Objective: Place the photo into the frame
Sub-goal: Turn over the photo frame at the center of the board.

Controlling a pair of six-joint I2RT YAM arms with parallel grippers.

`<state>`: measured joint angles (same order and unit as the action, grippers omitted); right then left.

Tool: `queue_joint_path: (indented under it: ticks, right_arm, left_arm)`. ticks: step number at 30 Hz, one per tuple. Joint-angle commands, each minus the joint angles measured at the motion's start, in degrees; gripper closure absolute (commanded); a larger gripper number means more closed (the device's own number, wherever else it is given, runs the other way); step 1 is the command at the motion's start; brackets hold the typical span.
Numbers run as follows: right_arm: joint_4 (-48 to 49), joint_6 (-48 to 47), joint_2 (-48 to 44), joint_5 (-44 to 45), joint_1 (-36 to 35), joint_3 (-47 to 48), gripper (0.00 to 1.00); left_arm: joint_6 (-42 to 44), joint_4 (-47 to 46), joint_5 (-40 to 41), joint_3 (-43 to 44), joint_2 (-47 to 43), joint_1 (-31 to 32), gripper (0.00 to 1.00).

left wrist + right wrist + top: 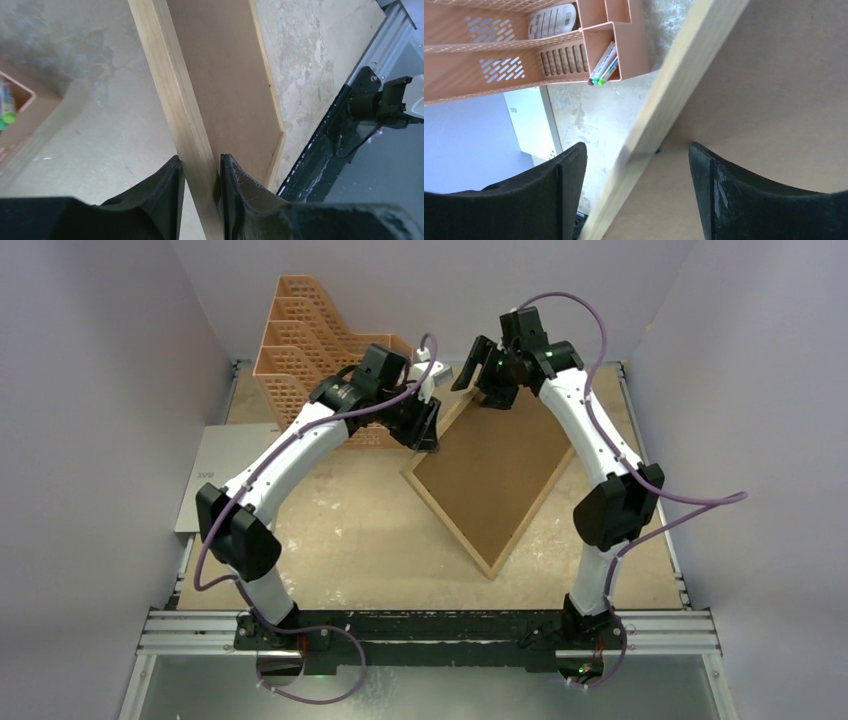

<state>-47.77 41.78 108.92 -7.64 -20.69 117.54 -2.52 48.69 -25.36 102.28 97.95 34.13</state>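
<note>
Pale lilac walls close in a mottled beige counter, and the orange lattice organizer at its far left is the fixed mark here. The frame lies just to the right of the organizer, turned corner-on like a diamond, back side up, with a brown backing board filling it; its far-left edge runs close by the organizer's right end, its near corner well away from it. The frame is raised at the far side.

The left pincer sits right beside the organizer's near-right corner; in its wrist view its fingers straddle the light-wood rail, one on the outer face and one on the board side, drawn in narrow against the wood, so it has hold of the frame. The right pincer hangs further right of the organizer, over the frame's far corner; its fingers stand wide apart with the rail passing between them, neither one touching it (the wood looks blurred at that spot), and it has hold of nothing.

Coloured pens stand in the organizer's end compartment; a flat white box lies on the organizer's near-left side, at the counter's edge.
</note>
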Motion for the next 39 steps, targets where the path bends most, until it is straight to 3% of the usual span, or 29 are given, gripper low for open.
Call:
queue_joint_path:
  ticks: [1, 12, 20, 30, 39]
  right_arm:
    - [2.91, 0.91, -3.26, -1.57, 0.01, -1.55, 0.24]
    - [-5.49, -1.24, -0.91, 2.54, 0.01, 5.06, 0.24]
    - [-12.67, -1.41, 0.94, 5.18, 0.20, 11.97, 0.22]
    - [-12.52, 2.13, -0.84, 5.33, 0.74, 12.39, 0.19]
    - [-12.80, 4.92, -9.55, 2.04, 1.69, -0.01, 0.19]
  left_arm:
    - [-3.48, -3.91, -6.79, 0.14, 0.32, 1.20, 1.00]
    - [-2.58, -5.33, 0.75, 1.99, -2.10, 0.96, 1.00]
    - [1.91, -2.83, 1.47, 9.49, -1.63, 0.93, 1.00]
    - [6.46, -1.20, 0.42, 13.03, -2.67, 0.94, 1.00]
    - [10.25, -2.42, -6.59, 13.14, -4.05, 1.00, 1.00]
